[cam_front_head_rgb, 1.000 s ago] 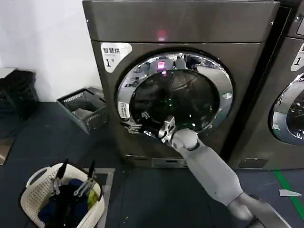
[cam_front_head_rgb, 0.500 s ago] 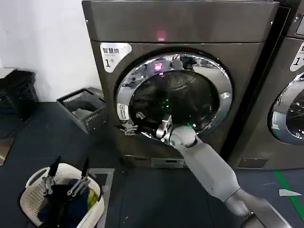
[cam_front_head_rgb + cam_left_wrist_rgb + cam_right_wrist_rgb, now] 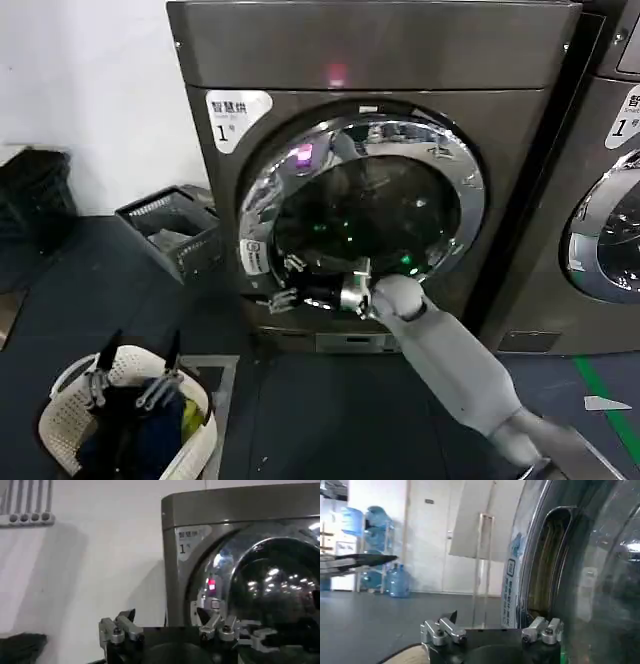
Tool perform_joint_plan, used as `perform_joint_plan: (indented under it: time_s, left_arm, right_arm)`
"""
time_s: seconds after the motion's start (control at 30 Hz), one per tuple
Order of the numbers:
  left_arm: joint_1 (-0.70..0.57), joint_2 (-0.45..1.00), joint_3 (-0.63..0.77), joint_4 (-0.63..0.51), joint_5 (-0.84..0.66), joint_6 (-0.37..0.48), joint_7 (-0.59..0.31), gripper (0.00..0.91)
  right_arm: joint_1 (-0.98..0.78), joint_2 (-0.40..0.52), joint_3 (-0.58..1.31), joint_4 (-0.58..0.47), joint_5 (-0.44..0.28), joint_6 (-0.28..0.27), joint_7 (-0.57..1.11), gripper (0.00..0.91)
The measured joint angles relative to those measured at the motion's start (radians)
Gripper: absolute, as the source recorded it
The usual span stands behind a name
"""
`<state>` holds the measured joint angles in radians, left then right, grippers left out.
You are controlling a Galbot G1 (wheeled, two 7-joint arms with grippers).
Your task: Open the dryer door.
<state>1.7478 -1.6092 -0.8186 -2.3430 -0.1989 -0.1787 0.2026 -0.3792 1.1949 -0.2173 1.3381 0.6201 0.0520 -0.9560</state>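
While the chrome-ringed, dark-glass dryer door [image 3: 365,205] stands ajar:
right gripper [image 3: 318,292] at its lower-left rim, fingers apart; left gripper [image 3: 135,372], fingers apart, above white basket [image 3: 60,432].

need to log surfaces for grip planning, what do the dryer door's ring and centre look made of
On the dryer door, the ring looks like polished chrome, metal or plated plastic, mirroring the room. The centre looks like dark tinted glass with sharp glints. The right gripper sits at its lower edge.
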Motion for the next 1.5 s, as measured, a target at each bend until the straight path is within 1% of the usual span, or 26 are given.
perform_joint_plan:
  time_s: [0.1, 0.23, 0.3, 0.47, 0.67, 0.73, 0.93, 1.07, 1.1, 1.3, 1.5]
  left_arm:
    - [-0.022, 0.031, -0.027, 0.012, -0.048, 0.018, 0.012, 0.907]
    - [-0.042, 0.072, -0.066, 0.025, -0.076, 0.023, 0.012, 0.907]
    - [-0.052, 0.089, -0.083, 0.03, -0.099, 0.042, 0.021, 0.907]
    - [-0.089, 0.132, -0.14, 0.051, -0.148, 0.079, 0.033, 0.907]
    - [-0.136, 0.187, -0.188, 0.09, -0.19, 0.104, 0.052, 0.907]
    - [-0.153, 0.209, -0.189, 0.112, -0.201, 0.096, 0.069, 0.907]
    - [-0.211, 0.297, -0.167, 0.206, -0.291, 0.069, 0.127, 0.907]
    - [-0.236, 0.37, -0.143, 0.263, -0.389, 0.101, 0.178, 0.907]
    - [-0.243, 0.389, -0.136, 0.277, -0.418, 0.099, 0.188, 0.907]
    - [-0.312, 0.508, -0.071, 0.372, -0.577, 0.084, 0.226, 0.907]
    - [-0.406, 0.602, 0.013, 0.478, -0.648, 0.051, 0.281, 0.907]
  right_arm:
    - [-0.024, -0.023, 0.009, 0.032, 0.0, 0.004, -0.027, 0.907]
    - [-0.059, -0.051, 0.027, 0.074, 0.012, 0.004, -0.057, 0.907]
    - [-0.079, -0.069, 0.039, 0.099, 0.016, 0.006, -0.075, 0.907]
    - [-0.121, -0.108, 0.066, 0.148, 0.027, 0.027, -0.122, 0.907]
    - [-0.17, -0.153, 0.102, 0.201, 0.036, 0.02, -0.174, 0.907]
    - [-0.184, -0.165, 0.112, 0.212, 0.036, 0.018, -0.2, 0.907]
    - [-0.217, -0.196, 0.143, 0.245, 0.062, 0.014, -0.246, 0.907]
    - [-0.24, -0.216, 0.168, 0.264, 0.078, 0.012, -0.298, 0.907]
    - [-0.248, -0.223, 0.175, 0.271, 0.078, 0.013, -0.312, 0.907]
    - [-0.295, -0.252, 0.214, 0.307, 0.096, 0.017, -0.345, 0.907]
    - [-0.361, -0.283, 0.257, 0.354, 0.119, 0.023, -0.365, 0.907]
